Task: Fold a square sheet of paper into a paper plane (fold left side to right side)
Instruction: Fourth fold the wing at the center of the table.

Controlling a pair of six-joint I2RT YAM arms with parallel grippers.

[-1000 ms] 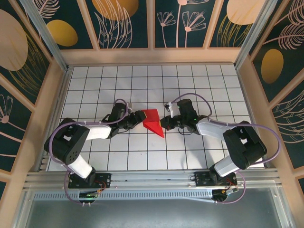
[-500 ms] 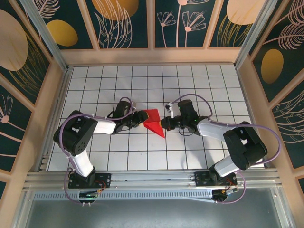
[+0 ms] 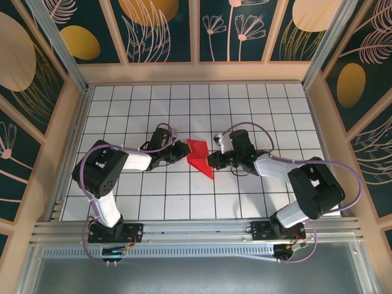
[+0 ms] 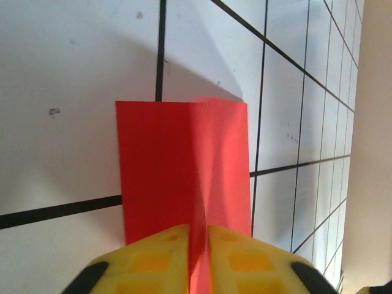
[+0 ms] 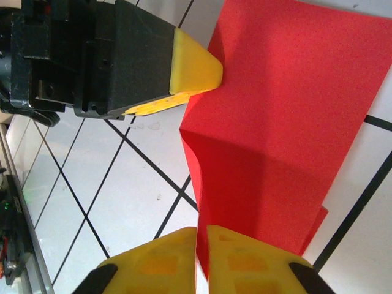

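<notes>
The red sheet of paper (image 3: 199, 158) lies folded into a pointed shape on the white grid table (image 3: 184, 110), its tip toward the near side. My left gripper (image 3: 184, 150) is at the paper's left edge. In the left wrist view its yellow jaws (image 4: 199, 245) are shut on a raised ridge of the paper (image 4: 184, 159). My right gripper (image 3: 210, 162) is at the paper's right side. In the right wrist view it (image 5: 202, 245) pinches a lifted edge of the paper (image 5: 282, 122) in a thin gap. The left gripper's yellow fingertip (image 5: 195, 64) touches the far edge there.
Wooden walls (image 3: 196, 72) with dark floral panels fence the table at the back and both sides. An aluminium rail (image 3: 196, 229) runs along the near edge by the arm bases. Open white tiles surround the paper.
My left gripper has moved right to the paper's left edge and closed on it. The right gripper has stayed at the paper's right side, and the paper has shifted slightly.
</notes>
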